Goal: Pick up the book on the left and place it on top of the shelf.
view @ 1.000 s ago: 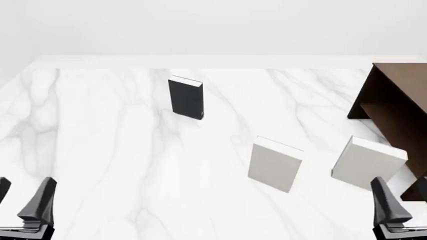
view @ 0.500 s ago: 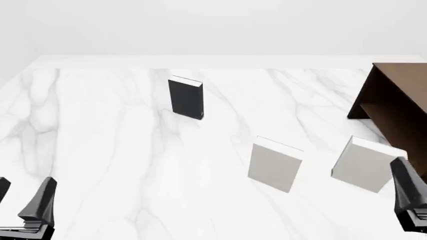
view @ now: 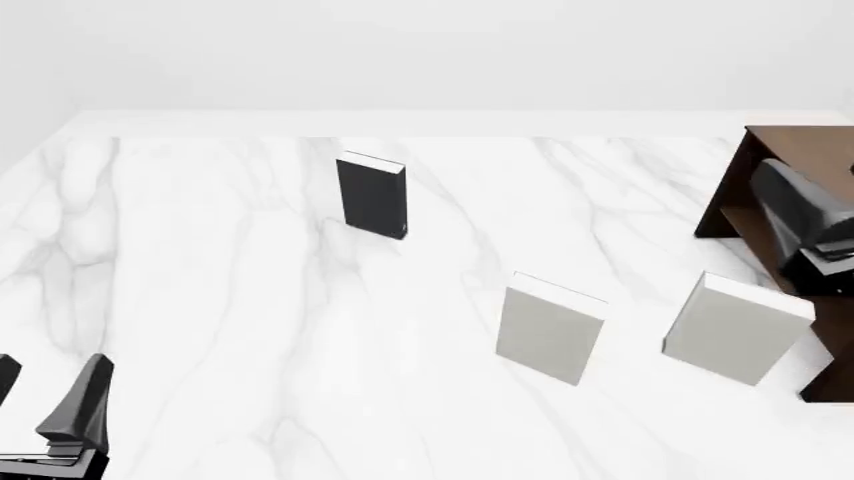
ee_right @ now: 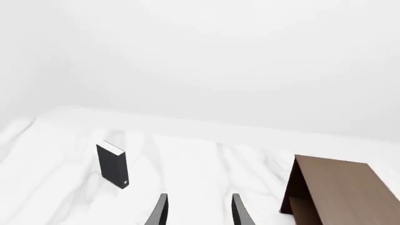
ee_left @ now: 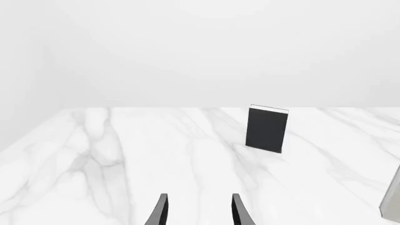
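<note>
Black, white-edged and upright at far left, the hardcover book wanted a square approach from either gripper, both spread and empty.

open marble all around the book; two grey books nearer, rightward

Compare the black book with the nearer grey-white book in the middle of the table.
The black book is dark charcoal; the middle grey-white book is pale. The black book stands farther back and to the left; the grey-white one stands nearer the arms, closer to the shelf. Both stand upright on the marble table, untouched by either end effector, and look similar in size.
</note>
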You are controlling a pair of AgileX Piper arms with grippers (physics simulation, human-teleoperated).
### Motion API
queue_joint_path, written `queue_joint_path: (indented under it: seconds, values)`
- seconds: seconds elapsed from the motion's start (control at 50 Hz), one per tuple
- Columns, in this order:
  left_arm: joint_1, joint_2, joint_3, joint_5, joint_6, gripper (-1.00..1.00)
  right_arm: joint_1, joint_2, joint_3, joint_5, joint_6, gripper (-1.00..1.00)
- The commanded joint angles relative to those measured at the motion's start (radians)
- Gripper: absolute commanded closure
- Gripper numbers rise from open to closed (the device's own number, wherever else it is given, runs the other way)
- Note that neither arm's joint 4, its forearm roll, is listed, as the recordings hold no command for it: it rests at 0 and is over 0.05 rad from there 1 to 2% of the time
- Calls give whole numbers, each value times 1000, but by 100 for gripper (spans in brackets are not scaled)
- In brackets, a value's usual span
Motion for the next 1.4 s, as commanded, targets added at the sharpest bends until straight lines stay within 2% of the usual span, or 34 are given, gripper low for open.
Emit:
queue_joint_path:
  seconds: [0.02, 0.38, 0.54, 1.02, 1.4]
  values:
    - [0, 0, 0, 0, 0, -100, 81, 181, -154, 24, -68, -100]
    - [0, 0, 0, 0, 0, -100, 179, 410, -297, 69, -146, -100]
    - [0, 0, 0, 0, 0, -100, 205, 489, -349, 61, -148, -100]
    - [0, 0, 0, 0, 0, -100, 298, 705, -401, 11, -159, -100]
    - [0, 0, 0, 0, 0, -100, 354, 865, -467, -57, -131, -100]
